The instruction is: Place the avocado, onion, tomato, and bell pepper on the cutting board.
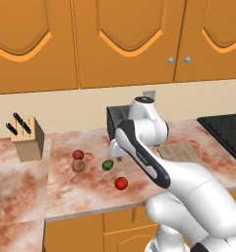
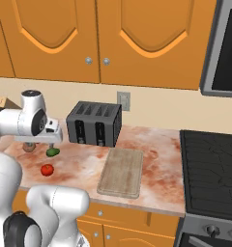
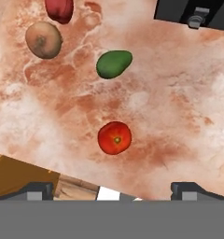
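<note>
Four vegetables lie on the marbled counter, left of the toaster. The dark red bell pepper (image 3: 59,9) and the tan onion (image 3: 44,39) sit close together. The green avocado (image 3: 114,64) lies apart from them, and the red tomato (image 3: 115,137) is nearest the counter's front edge. My gripper (image 3: 114,191) hangs open above the counter, nothing between its fingers, with the tomato and avocado straight ahead of it. From the side, the gripper (image 2: 39,145) hovers just over the avocado (image 2: 52,152). The wooden cutting board (image 2: 122,171) lies bare, right of the toaster.
A black toaster (image 2: 94,123) stands at the back between the vegetables and the board. A knife block (image 1: 26,138) sits at the far left. The black stove (image 2: 210,169) borders the counter on the right. Wooden cabinets hang overhead.
</note>
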You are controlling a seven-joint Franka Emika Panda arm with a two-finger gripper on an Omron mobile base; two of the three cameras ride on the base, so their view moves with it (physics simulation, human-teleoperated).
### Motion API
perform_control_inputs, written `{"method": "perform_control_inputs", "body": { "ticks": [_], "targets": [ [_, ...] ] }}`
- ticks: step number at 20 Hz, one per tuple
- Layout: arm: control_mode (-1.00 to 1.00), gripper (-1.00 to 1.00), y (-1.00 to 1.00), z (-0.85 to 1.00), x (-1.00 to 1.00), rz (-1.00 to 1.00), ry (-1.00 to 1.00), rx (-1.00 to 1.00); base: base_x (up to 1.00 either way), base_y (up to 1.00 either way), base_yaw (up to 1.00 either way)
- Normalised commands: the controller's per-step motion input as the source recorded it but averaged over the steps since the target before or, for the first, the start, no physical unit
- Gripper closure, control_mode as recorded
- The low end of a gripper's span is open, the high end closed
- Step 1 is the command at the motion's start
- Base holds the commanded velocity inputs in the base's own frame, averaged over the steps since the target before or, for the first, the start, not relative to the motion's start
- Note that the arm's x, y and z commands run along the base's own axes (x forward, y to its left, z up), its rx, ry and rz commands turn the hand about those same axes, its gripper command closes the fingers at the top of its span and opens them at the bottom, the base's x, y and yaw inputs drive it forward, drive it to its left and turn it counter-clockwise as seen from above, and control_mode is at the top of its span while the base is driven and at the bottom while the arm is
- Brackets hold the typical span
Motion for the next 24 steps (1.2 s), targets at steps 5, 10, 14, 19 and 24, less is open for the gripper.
{"method": "perform_control_inputs", "body": {
  "ticks": [5, 10, 14, 19, 24],
  "targets": [
    [-1.00, -1.00, 0.11, -0.31, 0.14, 0.00, 0.06, 0.00, 0.00, 0.00, 0.00],
    [-1.00, -1.00, 0.01, -0.29, 0.06, 0.00, 0.05, 0.00, 0.00, 0.00, 0.00],
    [-1.00, -1.00, 0.00, -0.25, 0.04, 0.00, 0.04, 0.00, 0.00, 0.00, 0.00],
    [-1.00, -1.00, 0.00, -0.22, 0.01, 0.00, 0.01, 0.00, 0.00, 0.00, 0.00],
    [-1.00, -1.00, 0.00, -0.21, 0.00, 0.01, 0.00, 0.00, 0.00, 0.00, 0.00]
  ]
}}
